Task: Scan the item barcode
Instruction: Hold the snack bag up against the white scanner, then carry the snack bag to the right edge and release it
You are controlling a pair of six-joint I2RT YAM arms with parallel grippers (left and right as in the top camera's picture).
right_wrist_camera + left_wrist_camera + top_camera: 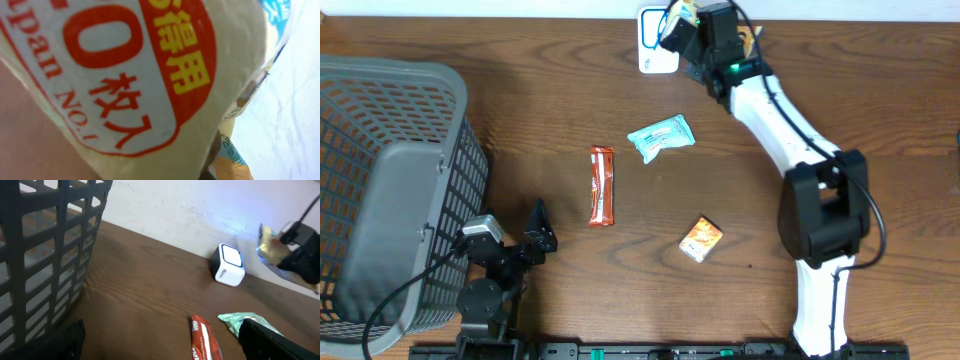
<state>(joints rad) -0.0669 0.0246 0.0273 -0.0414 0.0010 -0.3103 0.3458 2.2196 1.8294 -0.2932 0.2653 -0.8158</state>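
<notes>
Clenched on a cream plastic packet with red print [125, 75], the right end effector [680, 27] holds it over the white cube scanner [658, 56], presumably presenting its barcode; the left end effector [542, 230] sits released.

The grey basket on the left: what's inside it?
Overhead, the basket shows only its own bare grey floor, no items. Its left side runs out of the picture, so that strip is unseen.

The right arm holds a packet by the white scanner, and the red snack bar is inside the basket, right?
No. The red snack bar lies on the table, outside the basket; the overhead view shows it. The rest holds.
</notes>
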